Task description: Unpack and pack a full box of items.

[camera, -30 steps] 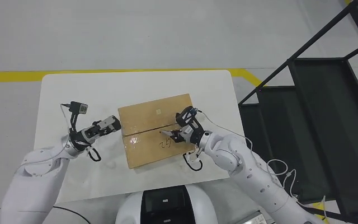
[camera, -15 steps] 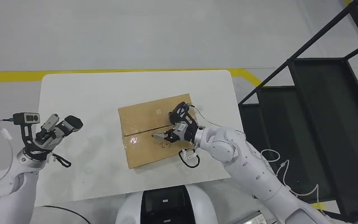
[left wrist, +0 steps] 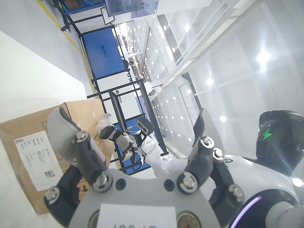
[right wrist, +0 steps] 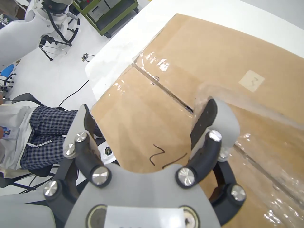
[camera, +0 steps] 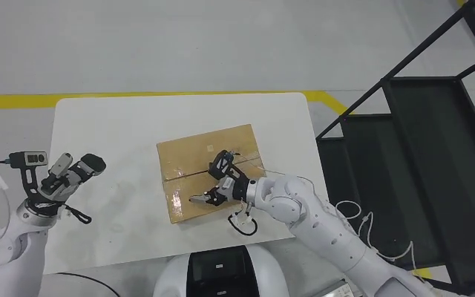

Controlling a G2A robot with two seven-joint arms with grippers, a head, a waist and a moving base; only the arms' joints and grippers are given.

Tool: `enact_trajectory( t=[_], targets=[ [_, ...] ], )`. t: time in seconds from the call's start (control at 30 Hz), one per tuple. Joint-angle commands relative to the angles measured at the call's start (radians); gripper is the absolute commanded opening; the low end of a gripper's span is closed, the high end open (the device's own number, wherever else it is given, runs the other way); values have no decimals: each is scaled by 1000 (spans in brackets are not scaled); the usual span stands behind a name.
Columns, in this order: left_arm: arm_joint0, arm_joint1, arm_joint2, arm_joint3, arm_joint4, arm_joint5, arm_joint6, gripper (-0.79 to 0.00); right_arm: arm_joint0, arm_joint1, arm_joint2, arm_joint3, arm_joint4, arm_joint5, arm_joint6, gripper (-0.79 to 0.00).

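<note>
On top of the white table (camera: 111, 134) sits one brown cardboard box (camera: 193, 152), a bit toward the robot's right side. It is shut. Its two top flaps meet at one dark seam (right wrist: 166, 91) across the middle. Shiny clear tape (right wrist: 156, 60) lies along that seam.

The right arm is bent and comes in from the robot's right, over the near flap of the box. Its wrist is nearly level, so the right gripper (camera: 206, 194) points across the box top, close to the seam. In the right wrist view the right gripper (right wrist: 147, 110) has its two fingers spread wide with nothing pinched between them. A loose bit of the clear tape (right wrist: 237, 103) stands up from the box just beside one finger (right wrist: 213, 115). I cannot tell if it sticks to that finger.

The left arm is out by the robot's left edge of the table, well apart from the box. The left gripper (camera: 80, 160) is lifted above the table and points upward past the box. In the left wrist view the left gripper (left wrist: 128, 119) also has its two fingers spread wide and carries nothing. The box (left wrist: 23, 138) shows from the side there, with the right gripper (left wrist: 106, 131) over its top.

Counting: one table, one box with two flaps, two grippers. One small pale square sticker (right wrist: 251, 81) is on the far flap. Some black pen marks (right wrist: 166, 157) are on the near flap. One white paper label (left wrist: 35, 160) is on the side of the box.
</note>
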Motion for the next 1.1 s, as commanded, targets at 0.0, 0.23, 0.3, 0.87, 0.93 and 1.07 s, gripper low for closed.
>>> enact_trajectory(
  t=[0.0, 0.23, 0.3, 0.87, 0.93, 1.07],
  targets=[
    [3, -1, -2, -3, 2, 2, 2, 0, 12, -5, -14, 7, -1, 2, -2, 0],
    [9, -4, -11, -10, 13, 11, 4, 0, 81, -31, -70, 55, 12, 21, -6, 0],
    [12, -5, -15, -14, 13, 13, 3, 0, 100, -39, -87, 66, 19, 22, -3, 0],
    [48, -13, -61, -35, 23, 12, 34, 0, 192, -99, -211, 133, 23, 31, 21, 0],
    [52, -14, -65, -37, 23, 12, 37, 0, 203, -107, -223, 143, 25, 32, 21, 0],
    [59, -16, -73, -43, 24, 18, 41, 0, 226, -123, -244, 167, 30, 35, 16, 0]
  ],
)
